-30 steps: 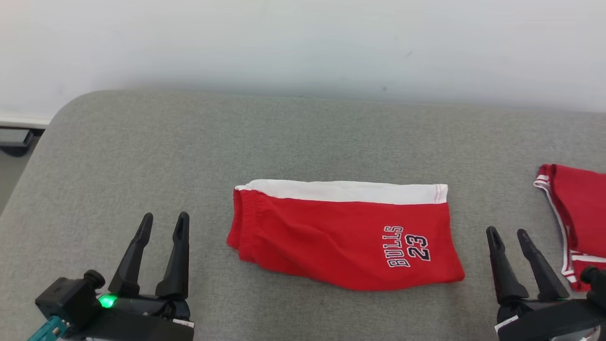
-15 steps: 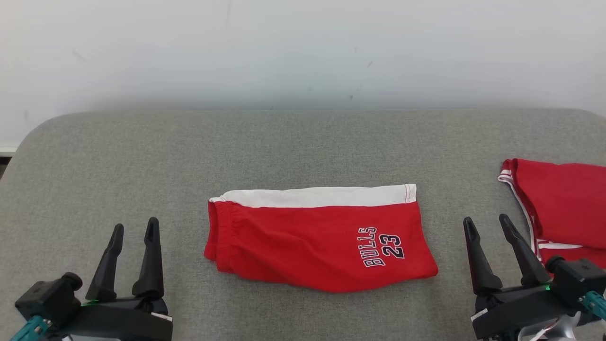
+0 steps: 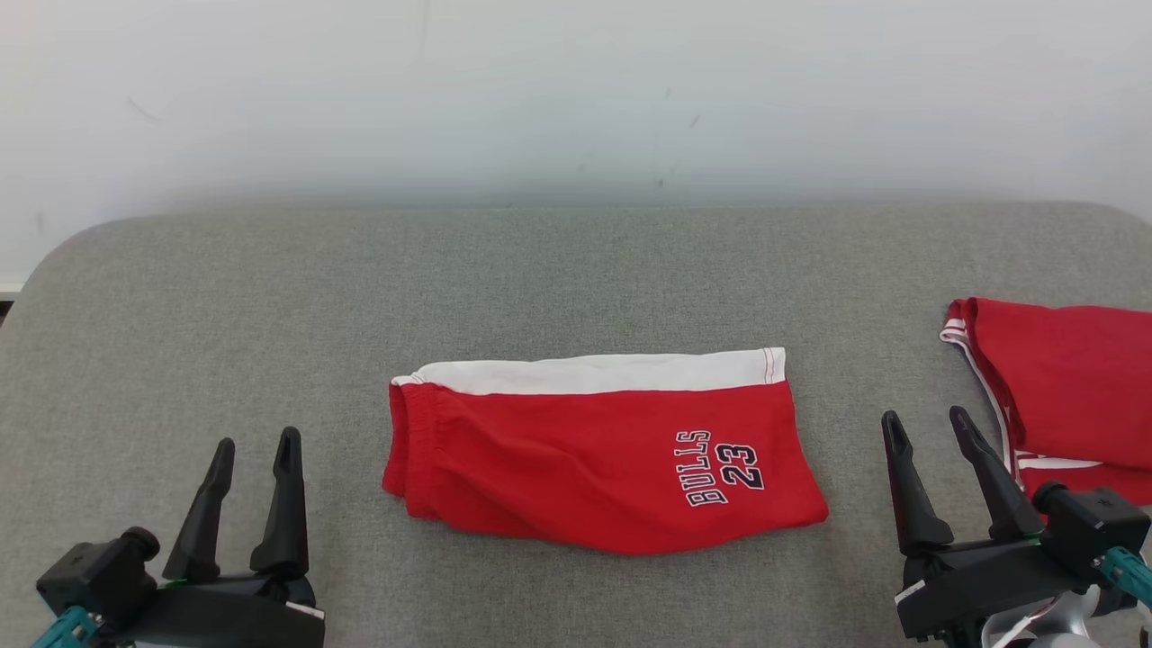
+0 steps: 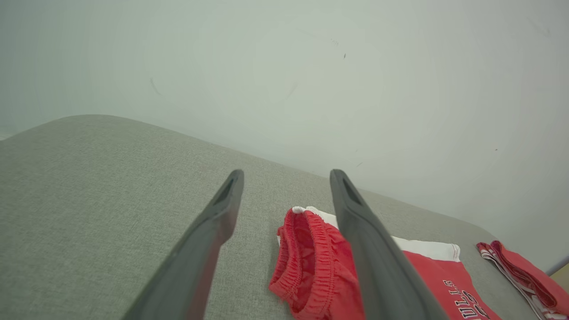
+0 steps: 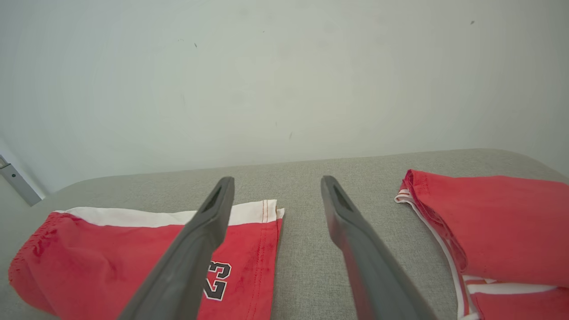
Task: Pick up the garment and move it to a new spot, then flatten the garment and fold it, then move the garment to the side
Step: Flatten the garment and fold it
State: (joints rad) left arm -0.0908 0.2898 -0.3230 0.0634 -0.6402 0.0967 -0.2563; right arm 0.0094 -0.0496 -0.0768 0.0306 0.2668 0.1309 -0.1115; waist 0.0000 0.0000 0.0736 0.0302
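1. At the centre of the grey padded surface (image 3: 576,270), the folded red shorts (image 3: 576,468) lie flat; the elastic waistband (image 3: 409,450) is at nine o'clock, a white band (image 3: 594,372) runs along the twelve o'clock edge, and the "BULLS 23" print (image 3: 724,466) sits toward three o'clock.
2. At eight o'clock of the shorts, the left gripper (image 3: 257,438) hovers clear of the cloth; its two dark fingers (image 4: 209,240) stand spread, holding nothing.
3. At four o'clock of the shorts, the right gripper (image 3: 925,414) sits between them and a second red garment (image 3: 1071,387); its fingers (image 5: 191,249) are likewise spread and empty.
4. White-trimmed, the second red garment lies at three o'clock, well apart from the shorts; a pale wall (image 3: 576,90) rises at twelve o'clock.
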